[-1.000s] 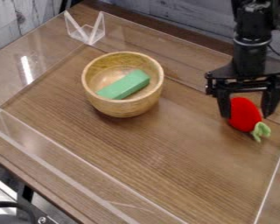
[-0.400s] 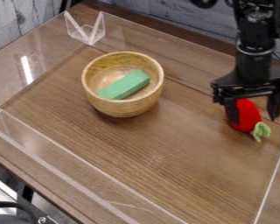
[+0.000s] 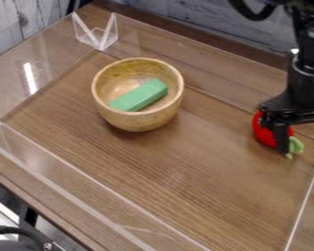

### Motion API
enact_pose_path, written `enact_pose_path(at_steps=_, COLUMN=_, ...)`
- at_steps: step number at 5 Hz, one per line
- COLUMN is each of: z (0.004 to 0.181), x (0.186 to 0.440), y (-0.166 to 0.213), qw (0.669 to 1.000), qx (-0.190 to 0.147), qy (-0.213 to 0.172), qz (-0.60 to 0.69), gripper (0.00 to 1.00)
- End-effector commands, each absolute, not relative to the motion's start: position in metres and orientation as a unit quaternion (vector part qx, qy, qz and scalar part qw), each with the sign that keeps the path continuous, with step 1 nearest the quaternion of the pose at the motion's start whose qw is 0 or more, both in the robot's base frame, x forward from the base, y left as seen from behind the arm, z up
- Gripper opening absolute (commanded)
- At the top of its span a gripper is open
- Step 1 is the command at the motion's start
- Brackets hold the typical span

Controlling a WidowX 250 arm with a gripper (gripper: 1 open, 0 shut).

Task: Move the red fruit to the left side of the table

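Camera view: my claw (image 3: 290,122) stood spread wide, low at the right side of the brown wood-grain table (image 3: 160,176), its near finger overlapping the red fruit (image 3: 269,126). No grip was evident; contact I could not tell. The fruit lay on the tabletop, pale green stem (image 3: 294,146) toward the lower right. Well apart, left of it, sat a wooden bowl (image 3: 111,116), a green block (image 3: 140,95) tilted inside.

Your open gripper (image 3: 289,131) is at the red fruit (image 3: 269,128); the bowl (image 3: 137,95) on the surface (image 3: 153,172) holds a green block (image 3: 138,95).
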State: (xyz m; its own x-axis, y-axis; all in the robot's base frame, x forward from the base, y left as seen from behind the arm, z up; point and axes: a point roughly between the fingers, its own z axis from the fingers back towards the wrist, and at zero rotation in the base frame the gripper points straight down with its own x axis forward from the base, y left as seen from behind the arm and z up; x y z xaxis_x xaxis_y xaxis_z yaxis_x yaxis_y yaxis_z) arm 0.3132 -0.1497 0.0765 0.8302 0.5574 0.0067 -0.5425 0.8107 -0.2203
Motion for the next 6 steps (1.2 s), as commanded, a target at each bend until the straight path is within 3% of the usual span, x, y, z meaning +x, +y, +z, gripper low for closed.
enact_pose_path(at_steps=1, z=0.112, x=0.323, y=-0.155, qw=0.957, qx=-0.126, qy=-0.059, qz=0.256, gripper=1.0)
enact_pose_path(at_steps=2, z=0.122, x=0.325, y=-0.156, qw=0.963, qx=-0.13, qy=-0.055, qz=0.231, gripper=1.0)
enact_pose_path(at_steps=4, z=0.106, x=0.345, y=-0.14, qw=0.947, qx=-0.118, qy=-0.06, qz=0.292, gripper=1.0)
enact_pose_path(at_steps=6, z=0.085, x=0.349, y=-0.119, qw=0.937, qx=-0.103, qy=-0.063, qz=0.329, gripper=1.0)
